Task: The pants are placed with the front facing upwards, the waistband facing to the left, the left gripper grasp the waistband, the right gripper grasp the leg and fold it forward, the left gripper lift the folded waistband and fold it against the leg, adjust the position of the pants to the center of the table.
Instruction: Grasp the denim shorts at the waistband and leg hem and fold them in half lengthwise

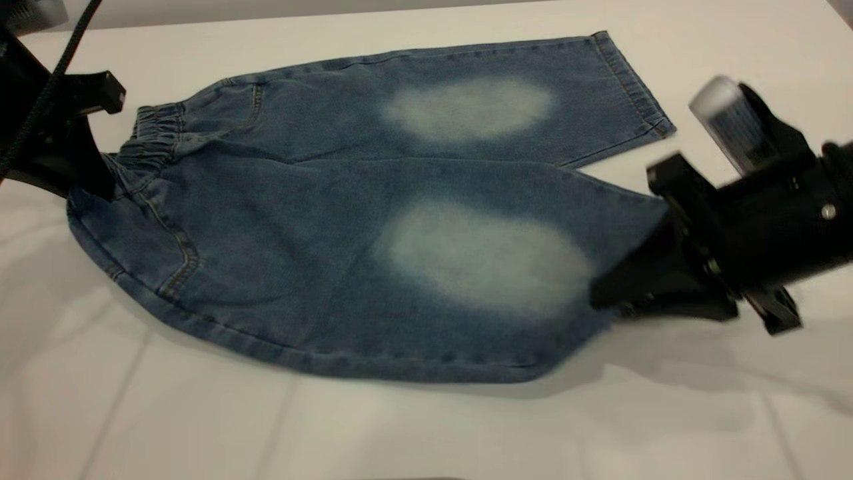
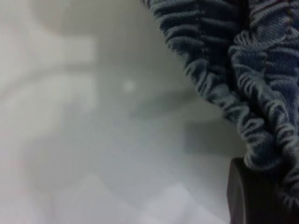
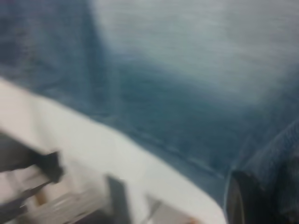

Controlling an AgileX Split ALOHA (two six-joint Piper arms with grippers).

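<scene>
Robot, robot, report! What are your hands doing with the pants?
Left gripper shut on waistband. Right gripper shut on near leg hem. Pants front up, near half lifting. Nothing blocking.

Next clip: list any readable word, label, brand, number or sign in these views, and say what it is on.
None can be read.
The pants: plain blue denim with two pale faded ovals; no tag or print shows.
The waistband: ruched denim only, no label.
The right end effector: black body with a blurred grey part, no legible marking.
The left end effector and the table: no text visible.
</scene>
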